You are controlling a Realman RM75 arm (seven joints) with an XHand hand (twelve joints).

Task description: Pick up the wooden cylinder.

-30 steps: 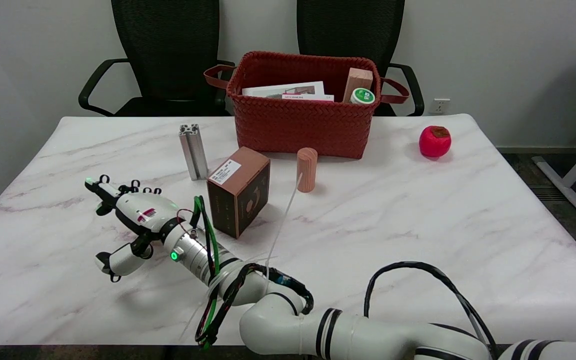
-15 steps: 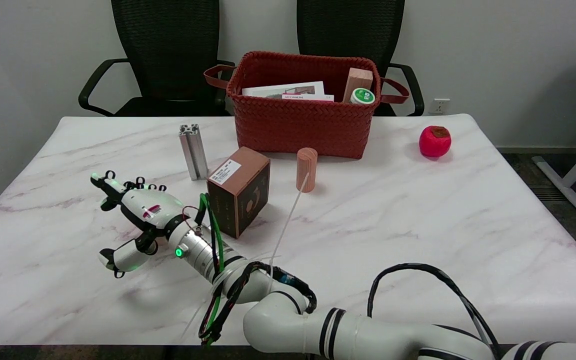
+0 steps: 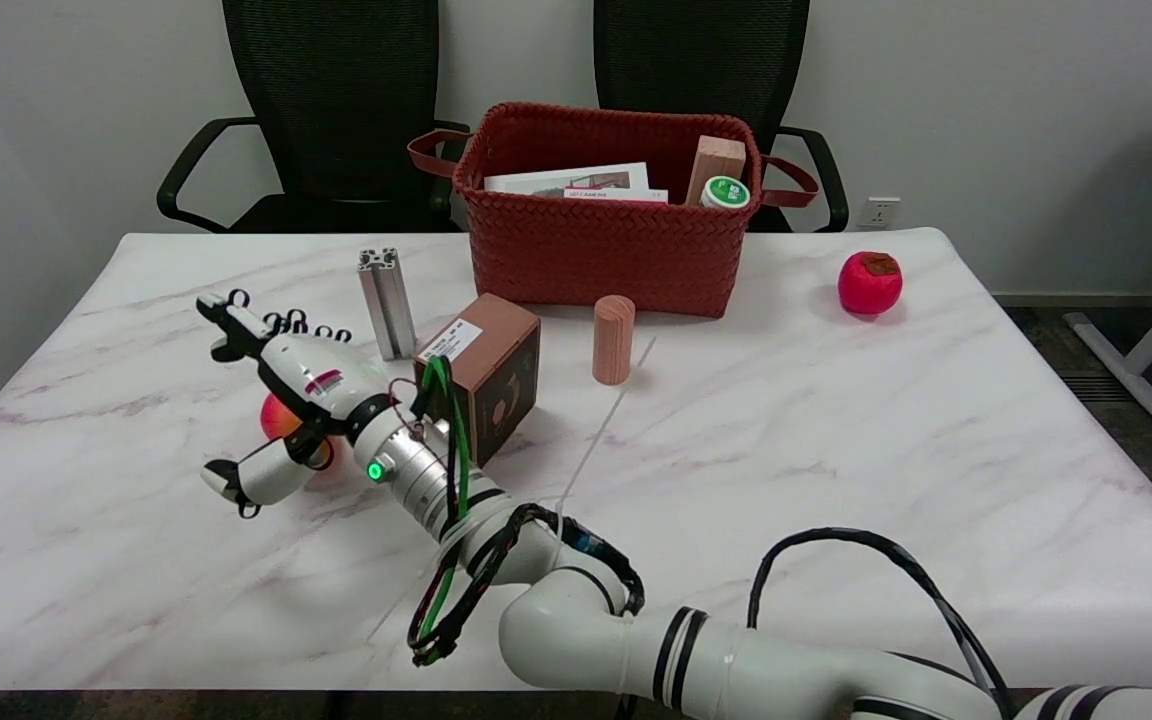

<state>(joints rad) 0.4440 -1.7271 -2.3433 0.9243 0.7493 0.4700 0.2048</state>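
The table (image 3: 836, 480) is showing white marble with grey veins. The woven basket (image 3: 606, 250) is looking rust-red, the wooden cylinder (image 3: 613, 339) pale tan, and the fruit (image 3: 870, 283) at far right bright red.

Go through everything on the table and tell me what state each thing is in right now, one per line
wooden cylinder: upright on the table, untouched
right hand: open, fingers spread, holding nothing
brown box: standing on the table, label on top
aluminium bar: standing on end
red basket: open-topped, filled with boxes, a wooden block and a green-lidded jar
red fruit: resting alone on the table
orange-red ball: partly hidden behind the hand
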